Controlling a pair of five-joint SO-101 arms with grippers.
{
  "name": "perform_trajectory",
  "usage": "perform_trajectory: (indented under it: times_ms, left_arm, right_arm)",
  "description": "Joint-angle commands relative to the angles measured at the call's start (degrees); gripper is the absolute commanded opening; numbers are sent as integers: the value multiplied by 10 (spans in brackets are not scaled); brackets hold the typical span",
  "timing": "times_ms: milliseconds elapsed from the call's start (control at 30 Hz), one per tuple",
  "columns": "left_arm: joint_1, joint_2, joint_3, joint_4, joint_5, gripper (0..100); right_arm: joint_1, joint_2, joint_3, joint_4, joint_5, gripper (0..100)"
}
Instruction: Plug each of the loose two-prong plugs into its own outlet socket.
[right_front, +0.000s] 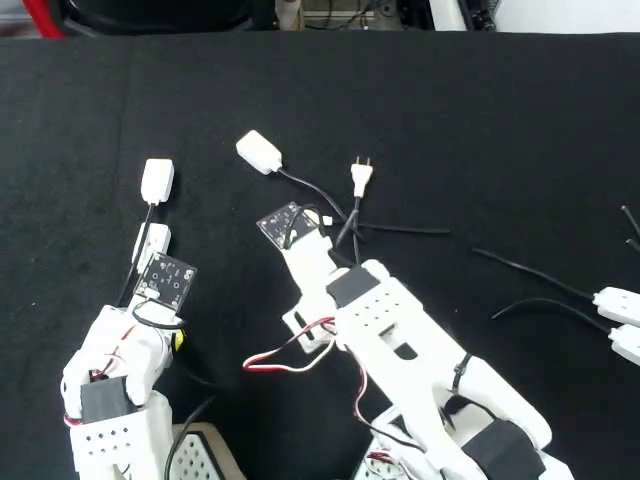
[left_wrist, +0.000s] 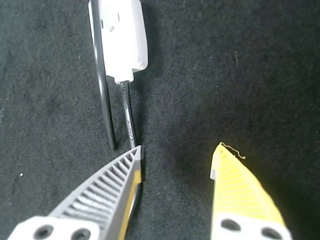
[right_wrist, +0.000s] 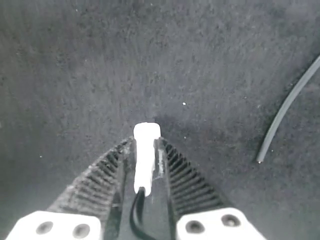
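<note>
Right jaws are clamped narrow on a small white two-prong plug, its black cord trailing back between the dark ribbed fingers; the prongs themselves cannot be made out here. In the high view the right arm lies angled across the middle of the black cloth counter. Over to the left arm: left jaws stand wide apart, gripping nothing. The grey ribbed finger touches a thin black cable with its tip, and the yellow finger sits over bare cloth, well apart from it. Just ahead of them lies a white rectangular outlet socket. Now the count: two plugs, the held one and a second white plug lying loose near the middle, prongs toward the far edge. Three sockets on the left half, the third a white rounded socket block whose cord runs toward the right arm. Two more white corded pieces sit at the right edge; socket or plug, cannot tell. Beyond the counter's far edge, a red object and dark furniture.
</note>
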Motion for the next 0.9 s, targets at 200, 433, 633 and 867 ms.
perform_trajectory:
  times_ms: [200,433,633,867]
  left_arm:
    - [-6,-3,0,4,-1,232]
    - [-6,-3,0,4,-1,232]
    - [-6,-3,0,4,-1,232]
    - [-5,-3,0,11,-4,232]
  right_arm:
    - [6,5,-3,21,1,16]
    - [5,5,-3,19,-29,93]
    - [5,5,-5,8,-30,77]
    - [7,5,-2,-46,-30,77]
